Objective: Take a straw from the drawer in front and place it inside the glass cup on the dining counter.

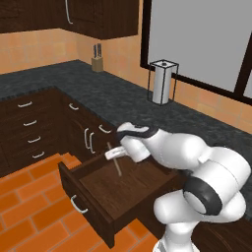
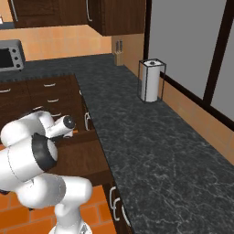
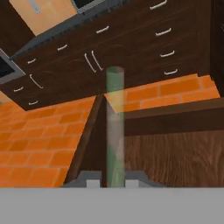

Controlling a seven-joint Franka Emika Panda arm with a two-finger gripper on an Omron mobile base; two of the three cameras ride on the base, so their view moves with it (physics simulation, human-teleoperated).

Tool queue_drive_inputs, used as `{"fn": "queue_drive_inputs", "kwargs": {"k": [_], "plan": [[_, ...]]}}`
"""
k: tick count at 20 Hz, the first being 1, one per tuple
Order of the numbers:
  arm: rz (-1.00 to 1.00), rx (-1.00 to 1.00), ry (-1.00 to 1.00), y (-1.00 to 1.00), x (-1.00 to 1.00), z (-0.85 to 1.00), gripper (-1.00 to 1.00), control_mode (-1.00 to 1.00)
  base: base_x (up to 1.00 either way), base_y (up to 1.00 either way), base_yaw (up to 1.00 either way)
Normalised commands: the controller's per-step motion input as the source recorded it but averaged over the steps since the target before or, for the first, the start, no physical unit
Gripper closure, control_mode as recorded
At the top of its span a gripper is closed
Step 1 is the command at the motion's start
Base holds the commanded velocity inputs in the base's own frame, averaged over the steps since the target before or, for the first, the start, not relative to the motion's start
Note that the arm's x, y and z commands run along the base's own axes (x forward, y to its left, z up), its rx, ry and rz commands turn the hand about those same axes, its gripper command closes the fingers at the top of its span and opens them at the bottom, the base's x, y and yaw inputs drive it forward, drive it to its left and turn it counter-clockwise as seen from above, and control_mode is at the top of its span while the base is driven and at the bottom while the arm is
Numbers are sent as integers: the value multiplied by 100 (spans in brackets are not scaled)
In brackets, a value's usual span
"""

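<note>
The wide dark brown drawer (image 1: 101, 189) stands pulled open below the counter, its curved silver handle (image 1: 78, 205) facing the floor side. Just above its inside hangs my gripper (image 1: 112, 154), shut on the straw (image 1: 114, 160), a thin pale stick that slants down toward the drawer's bottom. In the hand view the straw (image 3: 115, 122) rises straight up from between my fingertips (image 3: 92, 178), with the drawer's wooden bottom (image 3: 175, 153) behind it. The glass cup and the dining counter are out of view.
A black speckled counter (image 1: 128, 103) runs along the wall, with a paper towel holder (image 1: 162, 81) and a knife block (image 1: 97, 61) on it. Narrow stacked drawers (image 1: 29, 130) stand to the left, over an orange tile floor (image 1: 29, 216). A toaster oven (image 2: 10, 55) sits far left.
</note>
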Motion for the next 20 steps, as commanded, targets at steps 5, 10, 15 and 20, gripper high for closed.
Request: {"fn": "queue_drive_inputs", "kwargs": {"k": [5, 10, 15, 20], "plan": [[-11, 9, 8, 0, 0, 100, 100, -100, 0, 0, 0], [-13, 2, 6, -6, 0, 100, 100, -100, 0, 0, 0], [-16, -23, -2, -45, -16, 100, 100, -100, 0, 0, 0], [-18, -30, 0, -62, -41, 94, 100, -100, 0, 0, 0]]}}
